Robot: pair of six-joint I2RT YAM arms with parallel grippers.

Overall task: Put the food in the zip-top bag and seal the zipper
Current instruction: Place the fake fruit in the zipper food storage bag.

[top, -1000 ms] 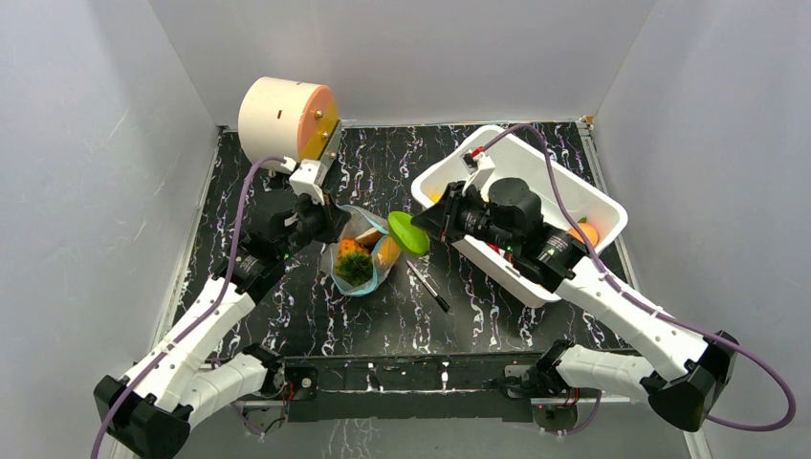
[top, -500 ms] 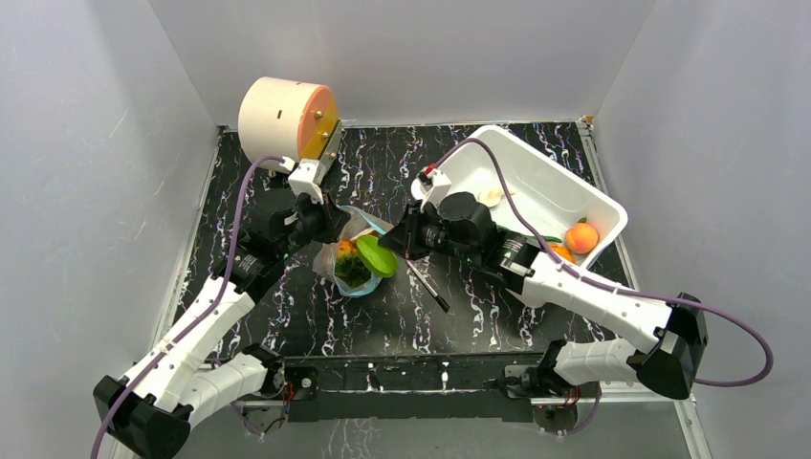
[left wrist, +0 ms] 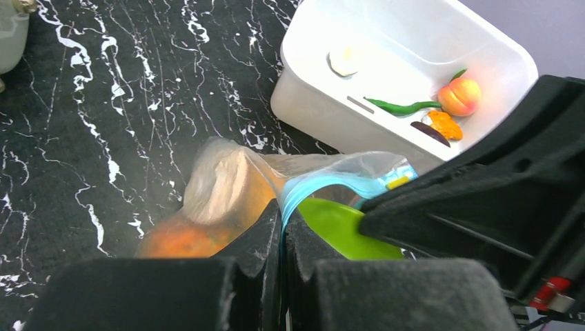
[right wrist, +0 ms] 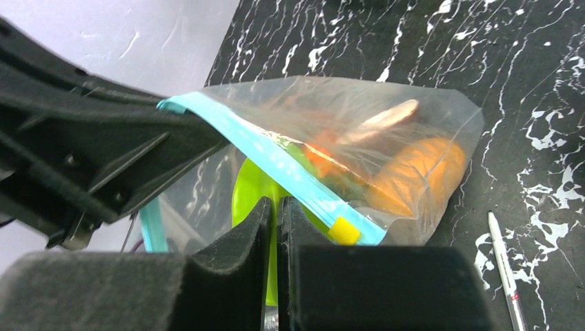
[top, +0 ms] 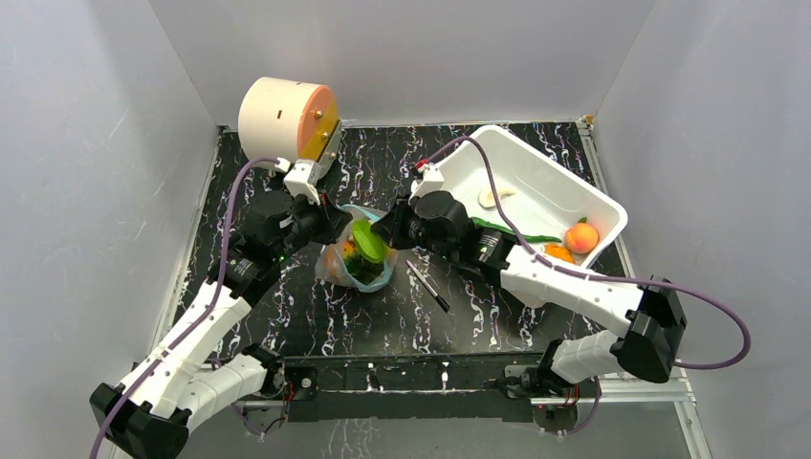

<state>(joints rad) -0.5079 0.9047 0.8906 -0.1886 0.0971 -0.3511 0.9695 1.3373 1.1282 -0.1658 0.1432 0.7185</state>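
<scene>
The clear zip-top bag (top: 356,256) stands open mid-table, holding orange and green toy food (right wrist: 407,176). My left gripper (top: 325,225) is shut on the bag's blue-teal zipper strip (left wrist: 324,185) and holds the mouth up. My right gripper (top: 383,232) is shut on a flat lime-green toy leaf (top: 368,240) and holds it in the bag's mouth; the leaf also shows in the right wrist view (right wrist: 252,189) and the left wrist view (left wrist: 341,227). A small yellow slider (right wrist: 343,231) sits on the zipper.
A white tub (top: 564,182) at the back right holds a peach (top: 580,235), an orange piece (top: 558,252), a green bean (top: 516,232) and a pale slice (top: 490,198). A thin black-and-white pen (top: 427,286) lies right of the bag. A cream-and-orange cylinder (top: 287,117) stands back left.
My right gripper carried the green leaf leftward from beside the tub into the bag's mouth. The left gripper kept its hold on the bag's edge.
</scene>
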